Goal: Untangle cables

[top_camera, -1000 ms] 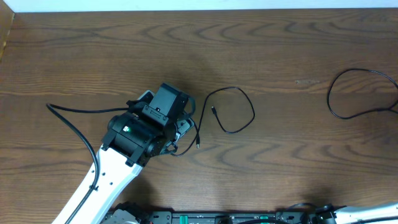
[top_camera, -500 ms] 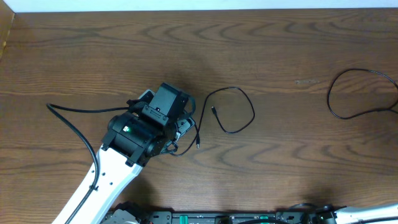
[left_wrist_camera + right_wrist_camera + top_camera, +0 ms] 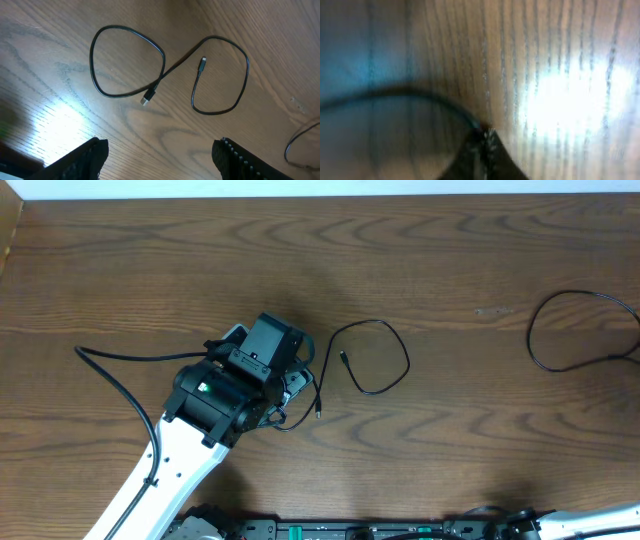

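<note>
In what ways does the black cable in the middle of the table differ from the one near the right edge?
The middle cable crosses itself, making two loops; the right cable makes one open curve. The middle cable shows both plug ends; the right cable runs out of the overhead view, ends unseen. Both are thin, black and lie on the wooden table, apart.

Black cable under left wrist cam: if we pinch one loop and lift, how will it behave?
Probably floppy: the black cable lies in two slack loops flat on the table, so the rest should sag and trail. Likely light, since it is thin. Where it crosses itself, the loops may snag rather than open.
</note>
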{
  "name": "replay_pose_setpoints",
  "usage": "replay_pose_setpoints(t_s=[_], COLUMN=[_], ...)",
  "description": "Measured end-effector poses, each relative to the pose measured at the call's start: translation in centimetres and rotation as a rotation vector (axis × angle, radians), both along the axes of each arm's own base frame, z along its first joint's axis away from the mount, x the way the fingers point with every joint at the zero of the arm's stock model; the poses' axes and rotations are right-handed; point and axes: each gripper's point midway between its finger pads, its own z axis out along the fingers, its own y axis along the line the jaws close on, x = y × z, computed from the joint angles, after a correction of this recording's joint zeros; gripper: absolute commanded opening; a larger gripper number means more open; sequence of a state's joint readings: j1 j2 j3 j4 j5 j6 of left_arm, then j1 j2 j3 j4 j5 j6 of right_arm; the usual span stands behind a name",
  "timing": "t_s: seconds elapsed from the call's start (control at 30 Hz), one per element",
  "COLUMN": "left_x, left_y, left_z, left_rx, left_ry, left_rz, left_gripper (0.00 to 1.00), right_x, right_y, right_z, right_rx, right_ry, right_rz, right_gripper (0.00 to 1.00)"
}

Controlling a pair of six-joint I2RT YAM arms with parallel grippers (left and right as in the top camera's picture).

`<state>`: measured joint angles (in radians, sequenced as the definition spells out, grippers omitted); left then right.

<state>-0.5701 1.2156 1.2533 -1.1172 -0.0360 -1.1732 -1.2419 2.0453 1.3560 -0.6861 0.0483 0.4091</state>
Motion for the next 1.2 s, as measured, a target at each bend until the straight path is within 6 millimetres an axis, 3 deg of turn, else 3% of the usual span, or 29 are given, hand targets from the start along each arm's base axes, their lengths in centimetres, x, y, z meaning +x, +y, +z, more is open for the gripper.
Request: replay_pose_setpoints(t_s=[0.17,0.4,0.57,0.67,0.7,0.8,0.9,1.2], left_x=[0.0,0.0,0.0,0.0,0.0,0.0,0.0,0.0], left_y=[0.0,0.0,0.0,0.0,0.0,0.0,0.0,-0.1], left_z=[0.0,0.0,0.0,0.0,0.0,0.0,0.0,0.0], left_rx=[0.000,0.000,0.000,0.000,0.000,0.000,0.000,-0.003], left_ry=[0.000,0.000,0.000,0.001,0.000,0.001,0.001,0.002], left_rz=[0.000,0.000,0.000,0.000,0.000,0.000,0.000,-0.002], left_gripper=[0.72,0.72,0.72,0.72,0.72,0.72,0.72,0.72], right_x=[1.8,4.2,5.9,8.7,10.5,14.4,18.7,27.9], right_y=[0.6,3.7,4.1,4.7,5.3,7.2,10.5,18.5], right_z=[0.1,0.6,4.3,7.6,9.2,11.5,12.3,13.9], right_rx=[0.032,0.177,0.134,0.079,0.058,0.035,0.048,-0.018], right_ry=[-0.103,-0.276,-0.344,-0.415,-0.454,-0.519,-0.549,-0.608], right_rz=[0.013,-0.088,-0.107,-0.068,-0.037,0.037,0.145,0.469], right_gripper=[0.01,0.01,0.01,0.01,0.01,0.01,0.01,0.01])
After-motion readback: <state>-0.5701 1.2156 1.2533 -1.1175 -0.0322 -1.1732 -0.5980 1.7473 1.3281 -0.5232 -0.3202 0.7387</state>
